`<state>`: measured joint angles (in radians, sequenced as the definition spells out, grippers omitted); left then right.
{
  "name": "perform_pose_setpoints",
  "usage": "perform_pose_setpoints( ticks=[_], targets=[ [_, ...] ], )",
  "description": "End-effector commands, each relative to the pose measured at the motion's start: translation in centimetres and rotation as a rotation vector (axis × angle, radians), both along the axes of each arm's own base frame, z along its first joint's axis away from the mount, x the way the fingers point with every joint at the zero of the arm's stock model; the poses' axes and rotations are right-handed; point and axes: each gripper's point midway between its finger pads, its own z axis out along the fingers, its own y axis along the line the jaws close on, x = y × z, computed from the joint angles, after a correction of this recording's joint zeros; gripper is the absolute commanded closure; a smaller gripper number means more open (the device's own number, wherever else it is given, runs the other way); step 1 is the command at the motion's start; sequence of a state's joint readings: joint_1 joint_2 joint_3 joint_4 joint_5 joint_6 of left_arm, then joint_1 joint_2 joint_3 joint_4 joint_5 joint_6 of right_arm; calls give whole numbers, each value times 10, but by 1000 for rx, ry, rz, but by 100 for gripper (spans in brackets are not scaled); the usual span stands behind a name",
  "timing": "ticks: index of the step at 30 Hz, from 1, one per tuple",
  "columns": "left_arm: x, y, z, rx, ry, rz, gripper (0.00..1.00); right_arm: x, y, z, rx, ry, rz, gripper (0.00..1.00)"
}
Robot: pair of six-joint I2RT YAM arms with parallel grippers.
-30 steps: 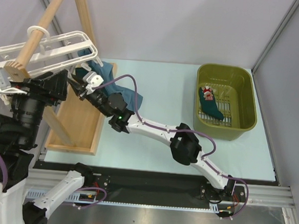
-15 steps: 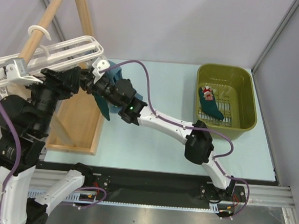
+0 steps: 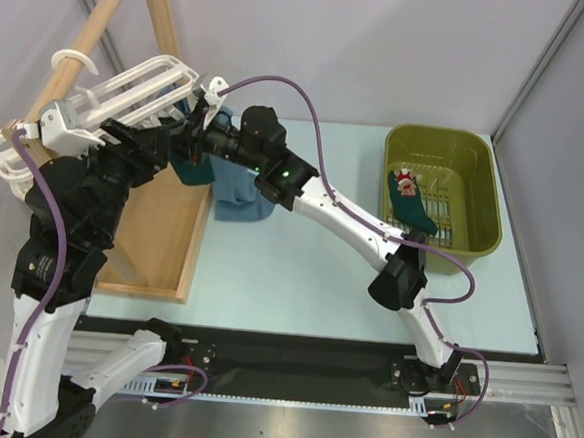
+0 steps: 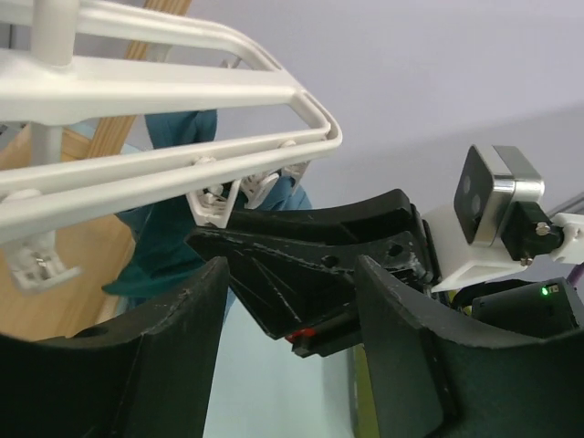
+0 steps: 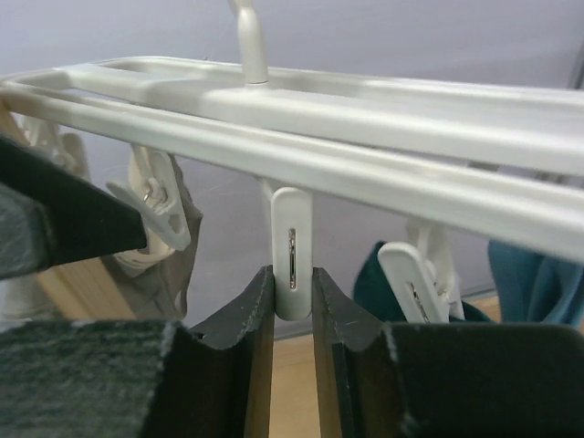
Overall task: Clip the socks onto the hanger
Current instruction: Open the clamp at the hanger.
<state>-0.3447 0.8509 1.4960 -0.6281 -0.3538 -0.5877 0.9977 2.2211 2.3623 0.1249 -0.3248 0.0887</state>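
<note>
The white hanger point(image 3: 131, 85) hangs from the wooden rack's pole at upper left, tilted. A steel-blue sock point(image 3: 244, 191) and a dark teal sock point(image 3: 190, 164) dangle from it. My right gripper point(image 3: 189, 140) reaches in under its bars. In the right wrist view it point(image 5: 293, 278) is shut on a small white clip point(image 5: 292, 246) below the hanger's bars point(image 5: 383, 114). A dark teal sock point(image 5: 372, 274) hangs behind the neighbouring clip. My left gripper point(image 3: 157, 141) is raised just left of it, open point(image 4: 292, 356) and empty. Another teal sock with a red-and-white motif point(image 3: 410, 202) lies in the basket.
An olive-green basket point(image 3: 478, 207) stands at the table's right. The wooden A-frame rack point(image 3: 95, 20) with its flat base board point(image 3: 160, 240) fills the left side. The two grippers sit very close under the hanger; the right wrist's camera block point(image 4: 497, 192) shows in the left wrist view.
The right arm has risen, the left has come down, and both have moved to the right, still at the hanger. The hanger has swung to a steeper tilt. The steel-blue sock now hangs free below it.
</note>
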Motion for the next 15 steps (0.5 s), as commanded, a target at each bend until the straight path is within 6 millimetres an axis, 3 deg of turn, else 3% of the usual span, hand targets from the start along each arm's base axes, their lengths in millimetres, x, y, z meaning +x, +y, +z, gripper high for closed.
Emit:
perform_pose_setpoints(
  ticks=[1, 10, 15],
  targets=[
    [-4, 7, -2, -80, 40, 48, 38, -30, -30, 51, 29, 1, 116, 100],
    [2, 12, -22, -153, 139, 110, 39, -44, -27, 48, 15, 21, 169, 100],
    [6, 18, -21, -150, 182, 151, 41, -44, -26, 45, 11, 36, 181, 100]
  ],
)
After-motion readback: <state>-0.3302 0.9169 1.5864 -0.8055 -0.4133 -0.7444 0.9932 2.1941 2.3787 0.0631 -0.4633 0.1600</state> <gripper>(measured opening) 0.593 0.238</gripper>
